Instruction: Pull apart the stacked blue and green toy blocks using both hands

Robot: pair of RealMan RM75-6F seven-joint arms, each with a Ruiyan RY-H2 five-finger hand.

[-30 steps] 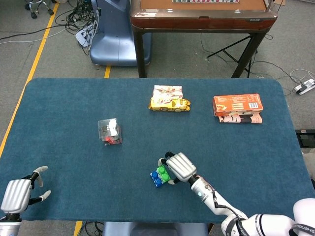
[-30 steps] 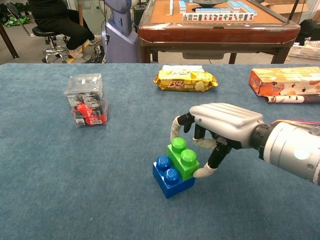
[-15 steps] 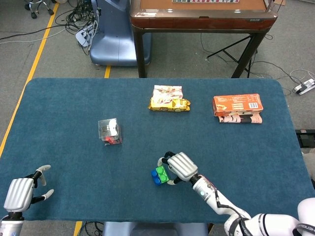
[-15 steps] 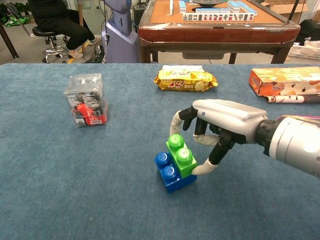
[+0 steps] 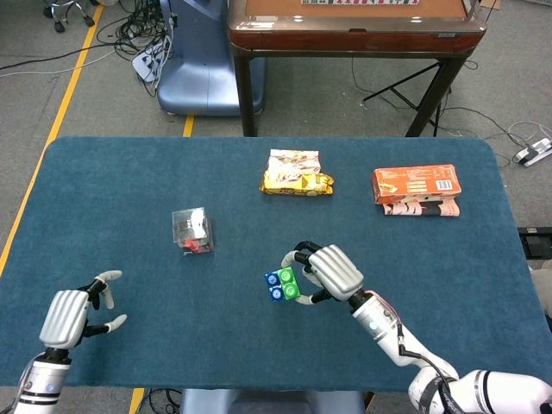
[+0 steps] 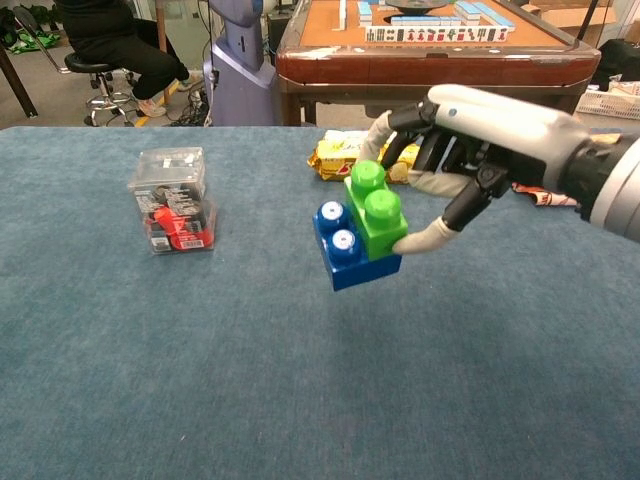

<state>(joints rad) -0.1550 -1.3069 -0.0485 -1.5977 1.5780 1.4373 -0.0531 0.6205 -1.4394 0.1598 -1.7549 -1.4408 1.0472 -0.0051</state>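
The green block (image 6: pixel 374 220) sits stacked on the blue block (image 6: pixel 345 256), and the pair hangs tilted in the air above the blue tabletop. My right hand (image 6: pixel 470 140) grips the green block from the right side with thumb and fingers. From the head view the blocks (image 5: pixel 283 285) show just left of that right hand (image 5: pixel 332 272). My left hand (image 5: pixel 69 315) is at the near left of the table, fingers apart and holding nothing; the chest view does not show it.
A clear box with red contents (image 6: pixel 172 198) stands to the left. A yellow snack bag (image 5: pixel 296 172) and an orange carton (image 5: pixel 416 189) lie toward the far side. A wooden table (image 6: pixel 430 55) stands beyond the far edge.
My right hand has lifted the stacked blocks off the tabletop. My left hand has moved forward and inward over the table.
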